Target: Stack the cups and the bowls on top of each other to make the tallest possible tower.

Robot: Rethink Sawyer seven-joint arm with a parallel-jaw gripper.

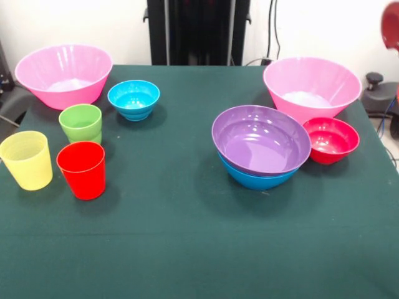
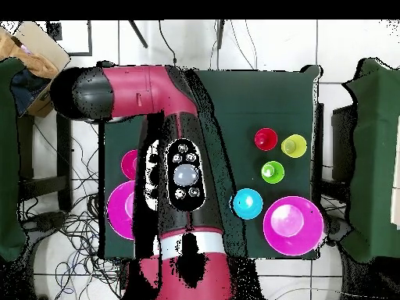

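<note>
Front view shows a dark green table (image 1: 187,249) with the pieces in two groups. On the picture's left, a large pink bowl (image 1: 63,75) stands at the far corner, and a small cyan bowl (image 1: 133,99) sits just beside it toward the middle. Nearer the camera stand three upright cups close together: the light green cup (image 1: 81,123), the red cup (image 1: 81,169) in front of it but not touching it, and the translucent yellow cup (image 1: 26,159) at the table's edge. On the right, the purple bowl (image 1: 260,139) is nested in the blue bowl (image 1: 255,177), of which only the lower rim shows. The second large pink bowl (image 1: 312,87) stands behind them, and a small crimson bowl (image 1: 331,139) sits just beside the purple one, in front of that pink bowl. All bowls are upright, mouths up. In the overhead view the red and black arm (image 2: 168,156) stretches across the table and hides the purple and blue pair; only slivers of the crimson bowl and of a pink bowl peek out along its side. The other pink bowl, the cyan bowl and the three cups lie well clear of the arm. I cannot tell whether the gripper is spread or pressed together; it seems to be hidden under the arm's own bulk, and neither view shows it clearly.
</note>
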